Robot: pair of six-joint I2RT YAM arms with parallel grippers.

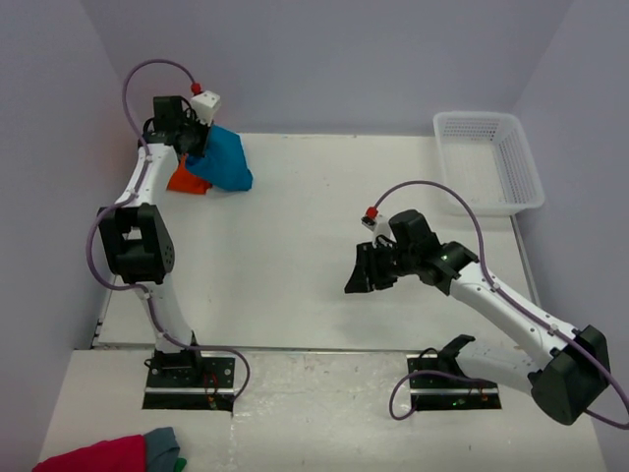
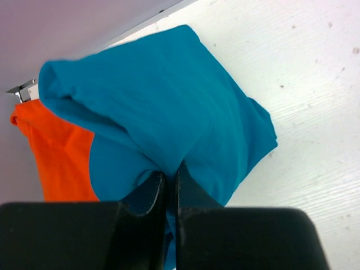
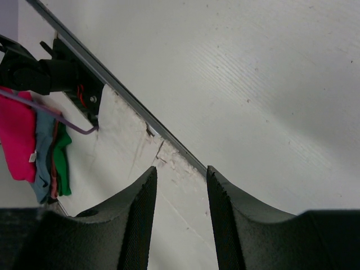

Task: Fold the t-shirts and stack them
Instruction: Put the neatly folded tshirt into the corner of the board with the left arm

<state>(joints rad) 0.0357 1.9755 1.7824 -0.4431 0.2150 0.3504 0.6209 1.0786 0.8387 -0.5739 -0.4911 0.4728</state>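
White tabletop [image 1: 295,256] carries both tees bunched far left. The left end effector [image 2: 170,172] pinches the teal-blue t-shirt [image 2: 169,95], seemingly draped over the orange t-shirt [image 2: 56,157]. The right end effector [image 3: 181,171] hangs parted, empty. Next, probably: pull teal clear and spread it.

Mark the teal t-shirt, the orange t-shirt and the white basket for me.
teal t-shirt [image 2: 169,101]: left wrist view, middle of the bunched cloth.
orange t-shirt [image 2: 56,157]: left wrist view, the part showing left of the teal one.
white basket [image 1: 524,167]: top external view, its right wall.
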